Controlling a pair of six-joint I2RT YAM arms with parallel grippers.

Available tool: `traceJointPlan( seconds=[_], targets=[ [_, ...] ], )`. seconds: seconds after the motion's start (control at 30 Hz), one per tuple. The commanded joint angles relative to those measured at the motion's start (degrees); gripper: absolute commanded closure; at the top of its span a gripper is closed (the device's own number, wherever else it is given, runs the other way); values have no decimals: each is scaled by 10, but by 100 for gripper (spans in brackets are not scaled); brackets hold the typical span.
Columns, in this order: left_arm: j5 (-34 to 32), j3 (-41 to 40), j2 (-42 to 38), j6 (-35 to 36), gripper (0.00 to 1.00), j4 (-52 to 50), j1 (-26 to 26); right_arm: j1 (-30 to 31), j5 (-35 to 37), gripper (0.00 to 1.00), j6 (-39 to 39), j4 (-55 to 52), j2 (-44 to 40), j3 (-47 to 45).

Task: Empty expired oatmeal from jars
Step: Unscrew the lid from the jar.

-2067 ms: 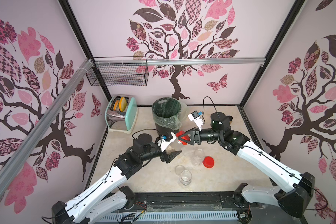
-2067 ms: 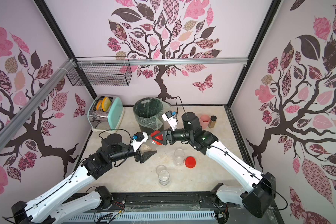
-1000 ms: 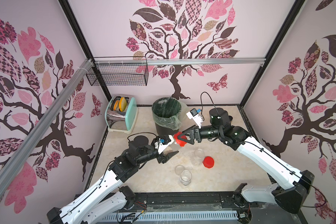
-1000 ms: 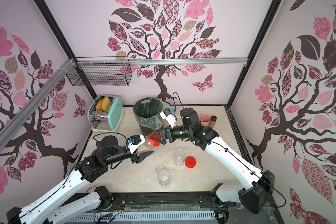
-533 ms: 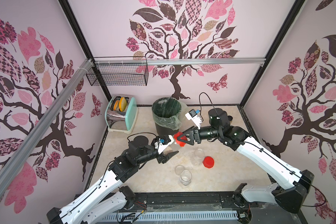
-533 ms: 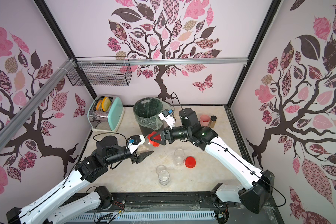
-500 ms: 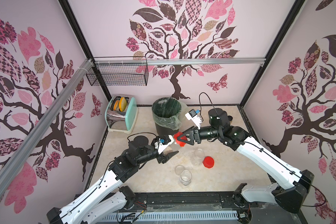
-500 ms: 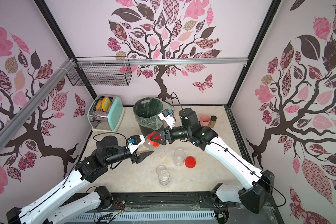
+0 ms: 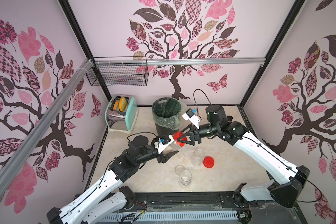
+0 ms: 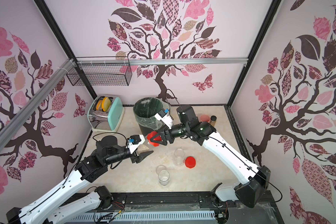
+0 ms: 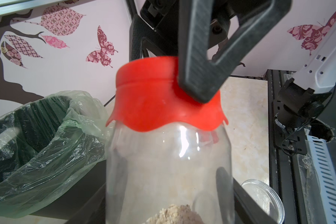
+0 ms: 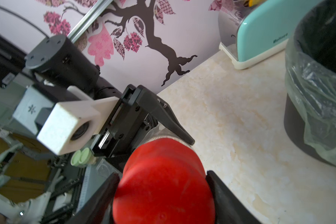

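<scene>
My left gripper [image 9: 170,153] is shut on a clear jar [image 11: 169,164], held tilted above the table in front of the bin. A small heap of oatmeal [image 10: 143,148] lies inside it, also seen in the left wrist view [image 11: 175,214]. The jar's red lid [image 9: 177,136] [image 12: 163,184] points toward the right arm. My right gripper [image 10: 155,140] is shut on that lid, one finger [image 12: 221,194] on each side. Two more jars, open and see-through, stand on the table: one [image 9: 199,156] beside a loose red lid [image 9: 208,162], the other [image 9: 185,177] by a clear lid [image 9: 179,169].
A black bin with a green liner [image 9: 166,116] stands just behind the held jar. A mint toaster [image 9: 121,114] sits at the back left. A pink cup [image 10: 204,117] and a brown bottle [image 10: 213,118] stand at the back right, behind the right arm.
The right gripper's fingers, spread around the red lid a second ago, have shut on it. The left gripper still holds the jar in about the same place.
</scene>
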Motion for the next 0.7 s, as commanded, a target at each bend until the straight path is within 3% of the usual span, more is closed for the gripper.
traceJointPlan(
  seconds=[0.0,0.1,0.17,0.23,0.3,0.33,0.57,0.67],
  targets=[
    [32,11,0,-29,63,12,-4,1,-62,59,-192,-45,2,21],
    [33,12,-2,-30,65,12,-4,-14,-87,58,-239,-55,4,24],
    [34,11,-3,-30,66,11,-3,-21,-89,51,-249,-56,8,27],
    [32,9,-2,-28,66,13,-3,-23,-82,36,-238,-48,11,31],
    [25,6,-1,-24,66,16,-3,-23,-63,8,-198,-32,12,37],
    [20,6,-2,-21,66,17,-3,-23,-50,2,-172,-25,9,39],
    [-48,-11,-17,-1,66,54,-4,-23,144,0,47,-63,-12,85],
    [-69,-13,-18,5,66,66,-3,-23,177,1,110,-70,-23,76]
  ],
)
